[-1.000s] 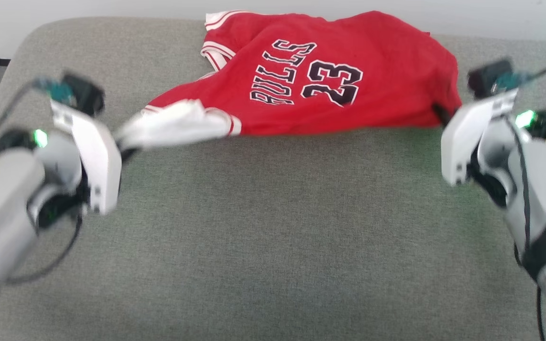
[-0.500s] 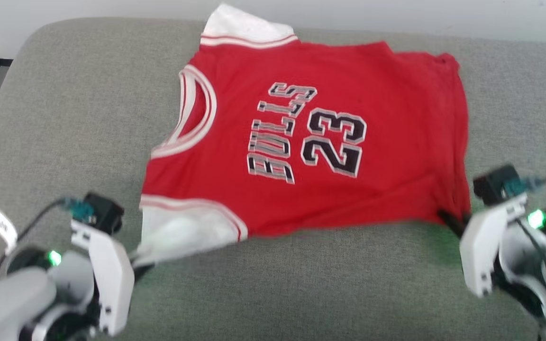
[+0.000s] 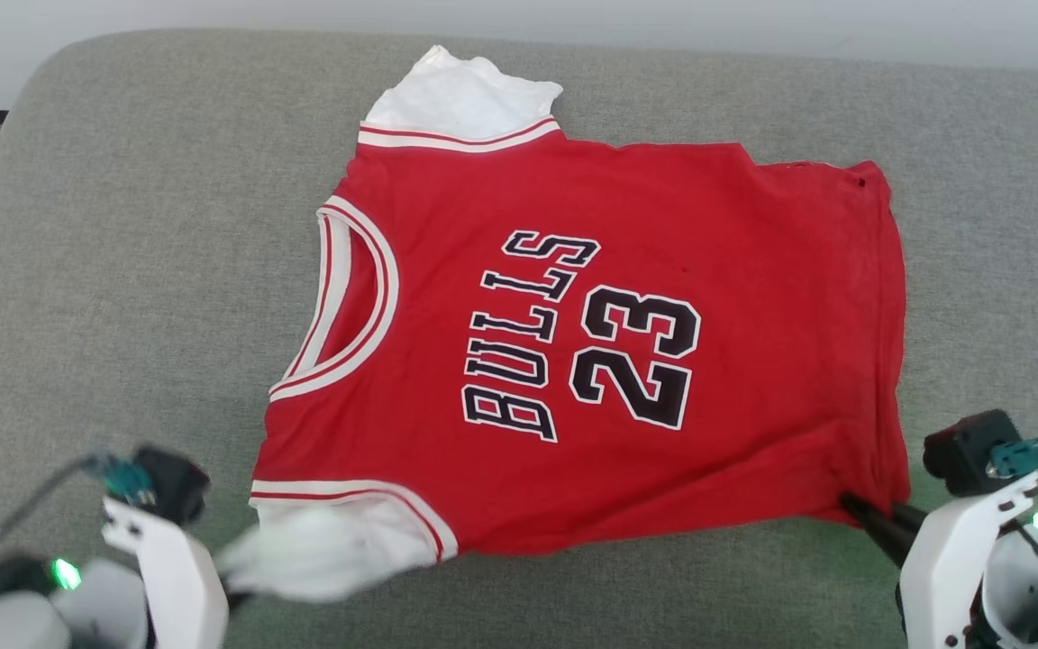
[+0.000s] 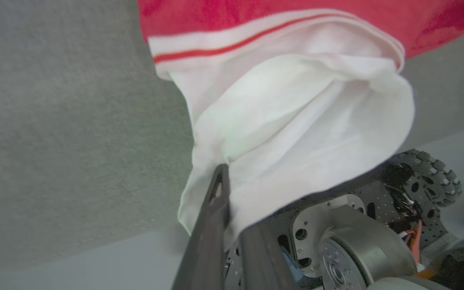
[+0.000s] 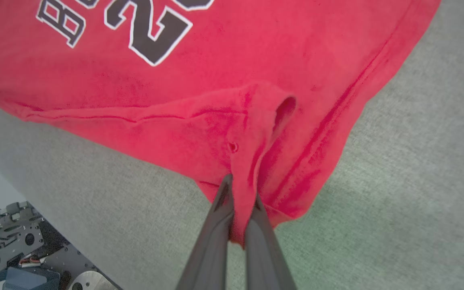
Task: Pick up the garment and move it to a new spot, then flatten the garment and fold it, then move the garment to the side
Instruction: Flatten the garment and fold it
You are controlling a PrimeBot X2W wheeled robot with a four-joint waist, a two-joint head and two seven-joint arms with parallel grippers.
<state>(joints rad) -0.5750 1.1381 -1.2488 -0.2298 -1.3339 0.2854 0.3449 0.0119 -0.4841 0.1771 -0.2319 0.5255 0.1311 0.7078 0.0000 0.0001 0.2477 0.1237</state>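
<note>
The garment (image 3: pixel 573 342), a red jersey with white sleeves and black lettering and a 23, lies spread nearly flat on the grey cushion (image 3: pixel 122 270), neck hole toward the left. My left gripper (image 3: pixel 235 590) is shut on the near white sleeve (image 4: pixel 296 121), which bunches around its fingers (image 4: pixel 216 201). At the lower right, my right gripper (image 3: pixel 866 518) is shut on the garment's near hem corner (image 5: pixel 248 161), the red cloth pinched between its dark fingers (image 5: pixel 220 209).
The cushion's near edge runs just under the left gripper; beyond it the robot's wheeled base (image 4: pixel 377 225) and pale floor show. A white wall (image 3: pixel 519 18) runs along the cushion's far edge. Bare cushion lies left and right of the garment.
Both grippers have drawn the garment toward the cushion's near edge. It has gone from a raised bunch at the far edge to lying spread out flat.
</note>
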